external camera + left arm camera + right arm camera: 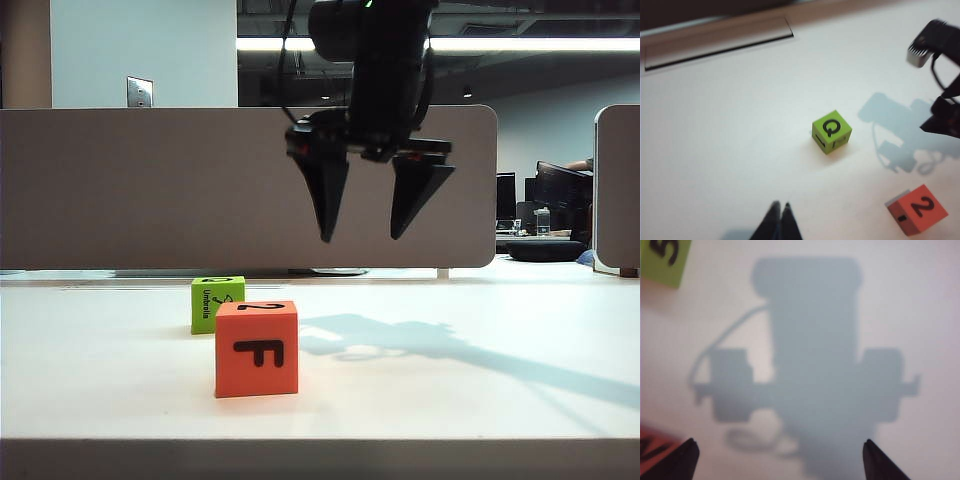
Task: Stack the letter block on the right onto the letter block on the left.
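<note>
Matt blocks [256, 348] on a smooth white table [450, 400].

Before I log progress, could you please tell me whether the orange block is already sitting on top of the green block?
No, the orange block rests on the white table, in front of the green block, not on it.

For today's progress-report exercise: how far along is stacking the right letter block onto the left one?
Done: nothing. The orange block and green block both sit on the table, unstacked. In hand: the right hand hangs open and empty above the table, right of the blocks; the left hand is shut, away from them. Left: grasping, lifting, placing and releasing.
</note>
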Action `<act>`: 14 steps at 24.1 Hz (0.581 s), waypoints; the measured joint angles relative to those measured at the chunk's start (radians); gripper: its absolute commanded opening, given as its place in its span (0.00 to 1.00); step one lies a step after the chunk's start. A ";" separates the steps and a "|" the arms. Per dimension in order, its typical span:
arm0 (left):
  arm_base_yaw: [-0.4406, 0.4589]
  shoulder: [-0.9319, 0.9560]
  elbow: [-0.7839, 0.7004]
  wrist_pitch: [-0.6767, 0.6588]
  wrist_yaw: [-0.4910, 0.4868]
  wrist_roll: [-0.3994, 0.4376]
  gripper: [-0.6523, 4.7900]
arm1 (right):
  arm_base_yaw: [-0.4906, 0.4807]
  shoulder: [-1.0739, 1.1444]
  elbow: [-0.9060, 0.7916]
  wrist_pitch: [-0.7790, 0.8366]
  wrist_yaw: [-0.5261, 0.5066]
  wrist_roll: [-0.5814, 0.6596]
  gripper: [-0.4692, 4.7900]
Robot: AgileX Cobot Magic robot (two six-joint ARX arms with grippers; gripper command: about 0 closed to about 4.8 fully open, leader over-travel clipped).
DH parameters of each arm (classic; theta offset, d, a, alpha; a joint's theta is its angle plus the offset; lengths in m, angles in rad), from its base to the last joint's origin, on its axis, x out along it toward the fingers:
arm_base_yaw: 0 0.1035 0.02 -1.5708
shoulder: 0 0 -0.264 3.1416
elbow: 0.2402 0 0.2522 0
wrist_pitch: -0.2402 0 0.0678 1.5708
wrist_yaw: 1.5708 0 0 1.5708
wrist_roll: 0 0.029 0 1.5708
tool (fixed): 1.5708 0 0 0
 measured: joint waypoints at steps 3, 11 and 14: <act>0.000 0.005 0.000 -0.015 -0.003 0.000 0.11 | 0.010 -0.027 0.000 -0.094 -0.140 0.105 1.00; 0.000 0.004 0.000 -0.018 -0.006 -0.031 0.11 | 0.190 -0.036 0.005 -0.206 -0.151 0.239 1.00; 0.000 0.004 0.000 -0.023 -0.006 -0.031 0.11 | 0.265 -0.036 0.005 -0.207 -0.086 0.275 1.00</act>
